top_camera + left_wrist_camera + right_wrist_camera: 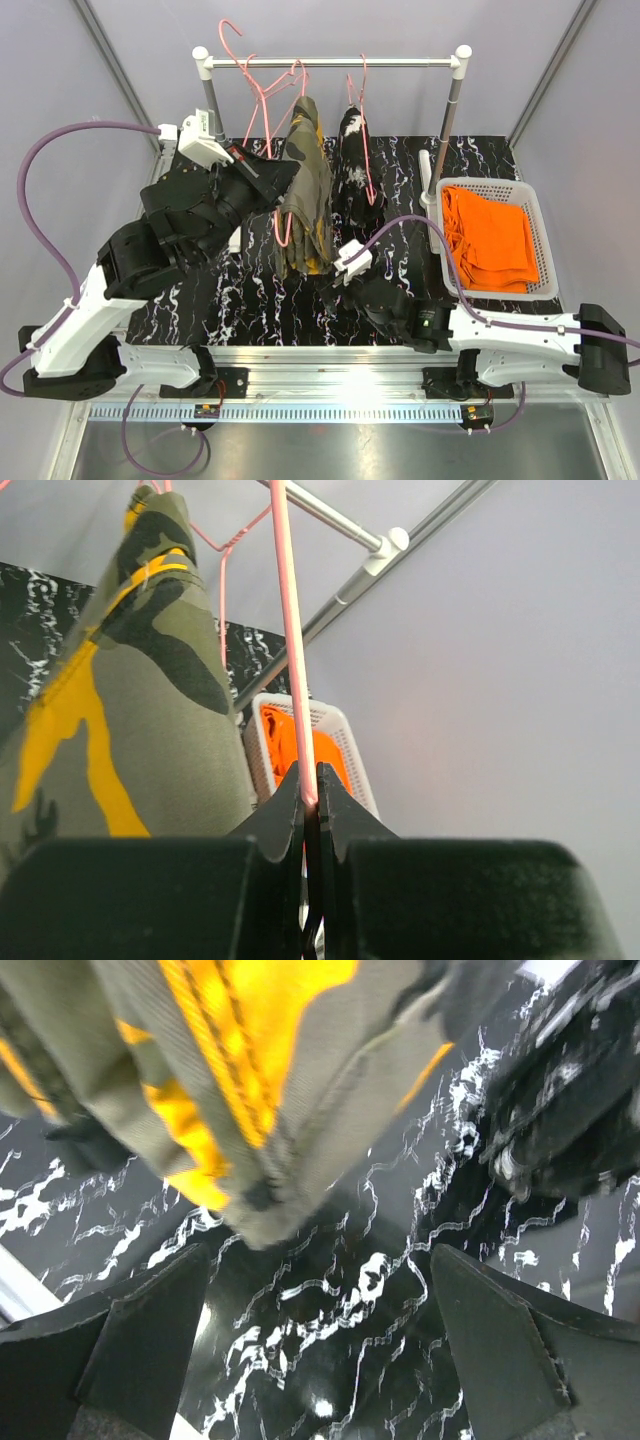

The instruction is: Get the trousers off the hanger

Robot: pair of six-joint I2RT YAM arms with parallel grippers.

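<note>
Steadying the camouflage trousers [305, 190], on a hanger lifted off the rail [330, 62], by clamping the left gripper [310, 795] tight on the pink hanger [290, 630] wire beside them. Hovering under the hem with the right gripper [320, 1290] spread wide, touching nothing, probably to tug the cloth down. Ignoring black trousers [355, 160] hung alongside and orange trousers [490, 240] lying in the basket [490, 185].

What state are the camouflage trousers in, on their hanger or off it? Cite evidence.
On: the camouflage trousers hang draped over a pink hanger held off the rail by the left gripper.

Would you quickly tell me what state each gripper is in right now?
Left gripper: shut on the pink hanger wire.
Right gripper: open, holding nothing, near the camouflage trousers.
</note>
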